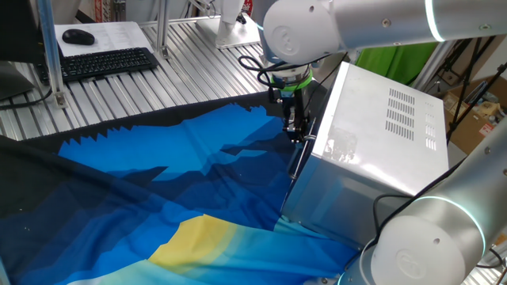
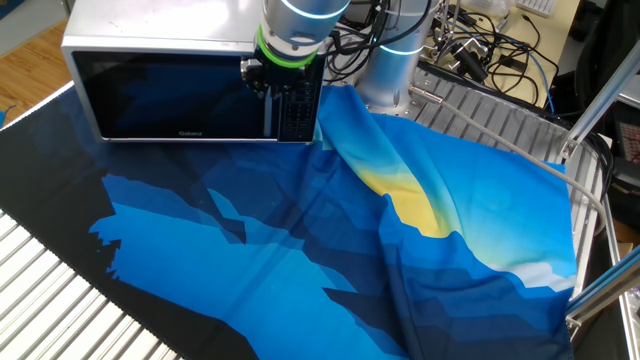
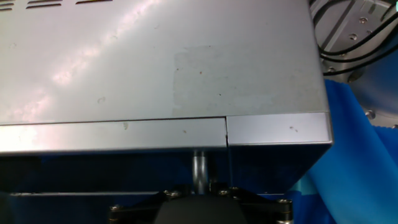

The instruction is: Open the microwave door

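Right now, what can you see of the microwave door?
The microwave door is a flat dark-glass panel in a silver frame, looking shut, flush with the casing. It faces out over the blue cloth. Its slim silver bar handle stands upright at the door's edge beside the control panel. The gripper sits at that handle; contact isn't clear.

The arm [image 1: 372, 24] is built of smooth, rounded silver-white segments with thin glowing light rings at the joints. A bright green collar [image 2: 285, 55] sits above the black pincer [image 1: 296, 127], and black cables [image 1: 265, 67] loop beside the wrist.
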You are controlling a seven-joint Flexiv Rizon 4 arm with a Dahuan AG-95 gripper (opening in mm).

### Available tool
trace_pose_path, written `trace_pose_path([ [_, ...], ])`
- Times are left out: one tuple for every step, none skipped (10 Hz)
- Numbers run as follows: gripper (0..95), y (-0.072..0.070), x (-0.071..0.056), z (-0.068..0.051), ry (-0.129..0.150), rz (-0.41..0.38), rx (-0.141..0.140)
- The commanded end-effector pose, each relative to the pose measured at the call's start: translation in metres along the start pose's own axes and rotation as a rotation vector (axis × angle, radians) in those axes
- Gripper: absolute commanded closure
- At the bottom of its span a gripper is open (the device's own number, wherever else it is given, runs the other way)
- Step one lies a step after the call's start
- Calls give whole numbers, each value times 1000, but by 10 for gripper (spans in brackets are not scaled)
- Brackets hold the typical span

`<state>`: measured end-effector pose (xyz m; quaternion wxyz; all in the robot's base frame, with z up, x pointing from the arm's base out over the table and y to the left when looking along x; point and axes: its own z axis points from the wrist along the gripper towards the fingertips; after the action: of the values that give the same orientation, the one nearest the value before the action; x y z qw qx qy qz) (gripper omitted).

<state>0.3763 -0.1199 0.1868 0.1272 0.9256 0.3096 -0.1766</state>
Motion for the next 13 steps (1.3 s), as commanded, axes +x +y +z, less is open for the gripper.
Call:
trace_pose_path([
  [950,5,9,-5,-4,1,-3],
  [950,5,12,-3,-6,-1,-5],
  [950,5,13,-2,-4,1,-6],
  [950,6,13,-2,4,11,-9],
  [950,8,14,-1,-3,19,-18],
  [950,8,14,0,13,17,-10],
  [760,8,14,0,5,29,-12],
  [570,9,15,-1,4,41,-13],
  [570,8,15,-1,-1,40,-23],
  [570,8,15,-1,-1,40,-23],
  [570,8,15,-1,-1,40,-23],
  [570,8,15,-1,-1,40,-23],
  [570,8,15,-1,-1,40,-23],
])
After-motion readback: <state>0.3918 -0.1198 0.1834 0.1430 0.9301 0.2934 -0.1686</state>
